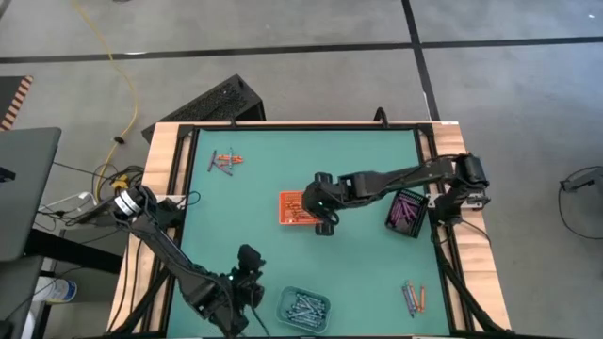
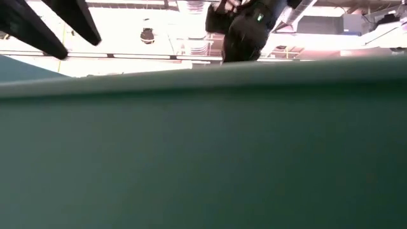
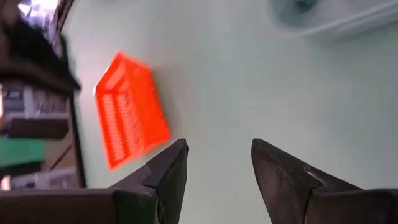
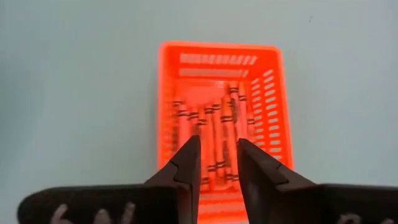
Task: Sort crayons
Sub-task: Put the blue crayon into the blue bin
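Observation:
An orange tray [image 1: 295,208] sits mid-table with several orange-red crayons [image 4: 214,121] lying in it. My right gripper [image 4: 217,152] hangs open above the tray's right end [image 1: 320,215], slanting down, with nothing between its fingers. My left gripper [image 3: 217,155] is open and empty above bare mat near the front edge [image 1: 251,259]. Purple crayons fill a black tray [image 1: 407,211] at the right. Blue-grey crayons lie in a clear tray [image 1: 303,307] at the front. Loose crayons lie in a far-left heap [image 1: 224,161] and a near-right cluster [image 1: 414,297].
A wooden frame [image 1: 160,179] borders the green mat [image 1: 358,273]. In the left wrist view the orange tray [image 3: 129,112] lies ahead of the fingers. Bare mat lies between the trays. The low view shows little beyond the table edge and a dark arm [image 2: 241,28].

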Controlling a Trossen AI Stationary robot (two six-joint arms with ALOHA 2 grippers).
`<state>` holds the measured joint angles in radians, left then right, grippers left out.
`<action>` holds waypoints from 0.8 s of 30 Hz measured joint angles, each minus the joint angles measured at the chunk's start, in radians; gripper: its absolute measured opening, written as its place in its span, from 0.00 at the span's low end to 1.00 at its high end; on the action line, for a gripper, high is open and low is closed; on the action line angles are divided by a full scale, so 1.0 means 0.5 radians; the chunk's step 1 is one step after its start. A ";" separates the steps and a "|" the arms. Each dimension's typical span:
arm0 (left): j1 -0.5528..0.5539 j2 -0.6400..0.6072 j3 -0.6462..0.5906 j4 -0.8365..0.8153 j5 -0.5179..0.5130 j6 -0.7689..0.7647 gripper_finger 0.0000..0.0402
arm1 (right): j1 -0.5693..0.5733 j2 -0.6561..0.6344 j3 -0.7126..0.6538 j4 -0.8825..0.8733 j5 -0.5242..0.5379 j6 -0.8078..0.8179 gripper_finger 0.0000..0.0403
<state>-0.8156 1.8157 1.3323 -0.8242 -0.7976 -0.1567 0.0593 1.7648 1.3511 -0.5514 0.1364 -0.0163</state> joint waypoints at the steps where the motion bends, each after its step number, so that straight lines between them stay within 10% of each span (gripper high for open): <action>1: 0.025 -0.005 0.000 -0.042 -0.006 -0.021 0.42 | 0.027 -0.029 0.001 -0.020 0.001 0.026 0.24; 24: 1.204 -1.018 -0.706 0.000 0.139 -0.254 0.42 | 1.355 -0.042 0.003 -0.174 0.449 0.833 0.24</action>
<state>-0.2138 1.3064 0.9794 -0.8243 -0.7279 -0.2839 0.7368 1.7437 1.3525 -0.6383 0.3610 0.4001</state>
